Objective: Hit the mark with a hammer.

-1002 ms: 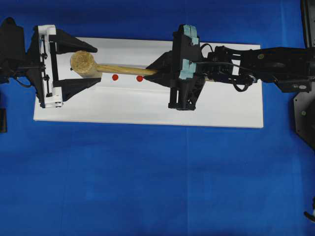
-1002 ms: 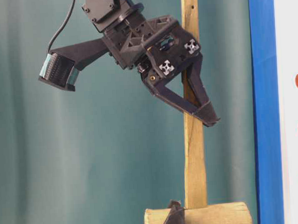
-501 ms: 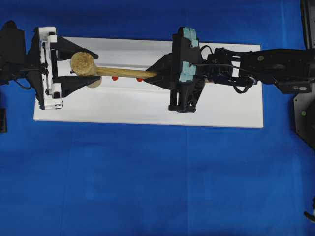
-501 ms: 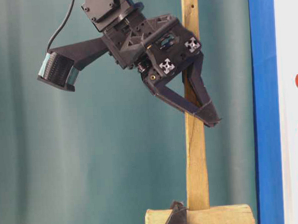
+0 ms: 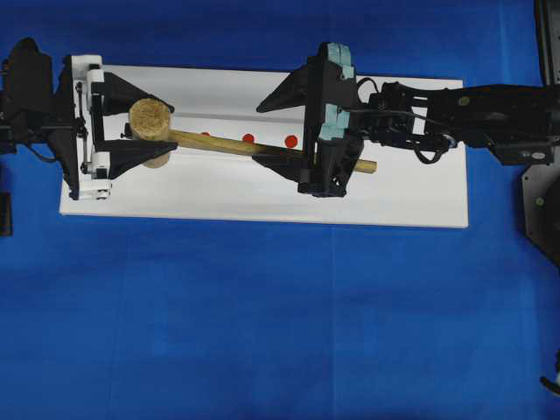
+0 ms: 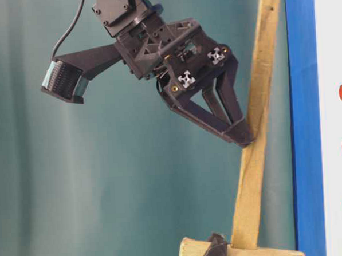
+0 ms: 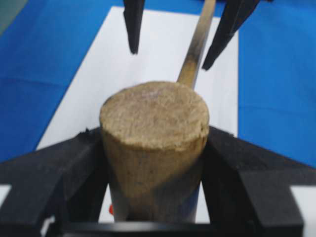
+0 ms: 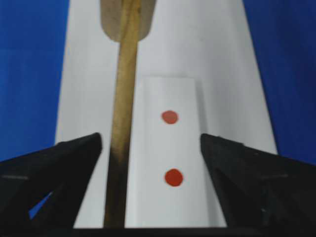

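The hammer is a light wooden mallet; its head (image 5: 150,120) stands between the fingers of my left gripper (image 5: 168,128), which is shut on it. In the left wrist view the head (image 7: 154,123) fills the gap between the black fingers. The handle (image 5: 262,149) slants across the white board to the right. My right gripper (image 5: 261,133) is open and astride the handle, which runs close by one finger (image 8: 64,168) in the right wrist view. Three red marks (image 5: 248,138) lie in a row on the board, beside the handle (image 8: 121,148).
The white board (image 5: 394,192) lies on a blue cloth (image 5: 280,332). The marks (image 8: 173,177) sit on a raised white strip (image 8: 148,207). In the table-level view the handle (image 6: 255,141) leans toward the board and my right gripper (image 6: 240,136) is beside it.
My right gripper has opened and let go of the handle. The handle's free end has swung toward the board's front, uncovering the red marks. The left gripper still holds the head.
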`<action>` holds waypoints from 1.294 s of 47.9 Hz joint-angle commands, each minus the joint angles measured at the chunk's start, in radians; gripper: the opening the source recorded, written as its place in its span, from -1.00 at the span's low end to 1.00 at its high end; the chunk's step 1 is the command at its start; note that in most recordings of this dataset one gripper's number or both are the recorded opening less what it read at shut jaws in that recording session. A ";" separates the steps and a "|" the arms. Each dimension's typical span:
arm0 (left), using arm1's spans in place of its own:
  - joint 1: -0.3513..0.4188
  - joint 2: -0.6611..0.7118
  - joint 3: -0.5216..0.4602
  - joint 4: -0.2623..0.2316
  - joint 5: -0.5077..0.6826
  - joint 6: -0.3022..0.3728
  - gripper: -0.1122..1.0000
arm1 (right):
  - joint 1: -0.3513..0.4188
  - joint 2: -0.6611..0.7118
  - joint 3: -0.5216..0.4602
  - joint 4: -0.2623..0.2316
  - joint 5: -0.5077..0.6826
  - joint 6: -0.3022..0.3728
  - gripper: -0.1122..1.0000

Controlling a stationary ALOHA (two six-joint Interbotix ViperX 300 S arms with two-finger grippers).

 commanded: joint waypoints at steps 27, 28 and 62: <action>0.035 -0.066 -0.041 -0.012 0.155 -0.580 0.05 | 0.017 -0.020 -0.025 -0.003 -0.014 -0.020 0.84; 0.037 -0.064 -0.041 -0.012 0.158 -0.621 0.05 | 0.017 -0.020 -0.025 -0.003 -0.012 -0.023 0.84; 0.008 -0.067 -0.055 -0.005 0.278 -1.131 0.05 | 0.038 0.014 -0.040 -0.003 -0.032 -0.075 0.84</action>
